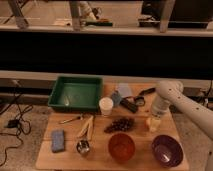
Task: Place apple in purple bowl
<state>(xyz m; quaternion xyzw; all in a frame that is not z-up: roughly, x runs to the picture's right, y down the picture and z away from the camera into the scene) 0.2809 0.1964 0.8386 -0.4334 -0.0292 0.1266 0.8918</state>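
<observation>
The apple (149, 121), small and orange-red, lies on the wooden table (55, 160) just right of the dark grapes (119, 125). My gripper (154, 123) points straight down right over the apple, at table level, and partly hides it. The white arm (168, 93) comes in from the right edge. The purple bowl (166, 150) stands at the front right, just in front of the gripper and apple. It holds nothing.
An orange-brown bowl (122, 146) stands left of the purple one. A white cup (106, 106) and a green tray (76, 93) are at the back. A blue sponge (58, 140), a metal cup (83, 147) and wooden utensils (87, 129) lie front left. Dark tools (131, 104) lie behind the gripper.
</observation>
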